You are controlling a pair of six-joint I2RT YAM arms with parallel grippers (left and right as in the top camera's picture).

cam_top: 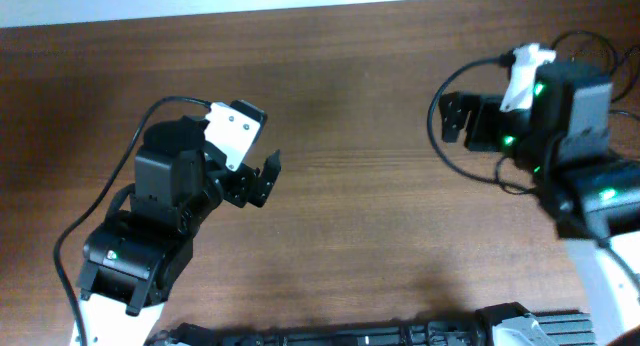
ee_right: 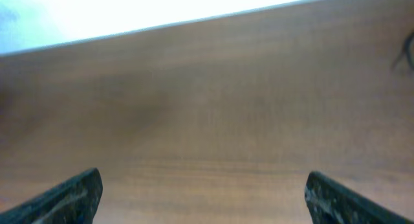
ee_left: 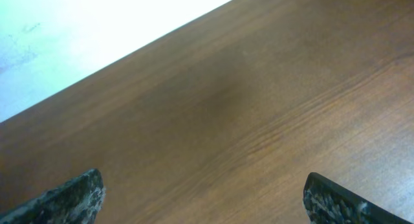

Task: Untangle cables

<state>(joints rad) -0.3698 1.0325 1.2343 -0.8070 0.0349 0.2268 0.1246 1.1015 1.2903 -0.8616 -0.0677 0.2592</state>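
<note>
Now | left gripper point(cam_top: 264, 179) is hovering near-left over the table point(cam_top: 360, 226), jaws gaping wide, holding nothing | right gripper point(cam_top: 452, 118) is hovering farther right, jaws likewise spread, empty | dark strand point(ee_right: 406, 52) is showing blurred, far right of it; cannot tell whether it belongs to the cables
</note>
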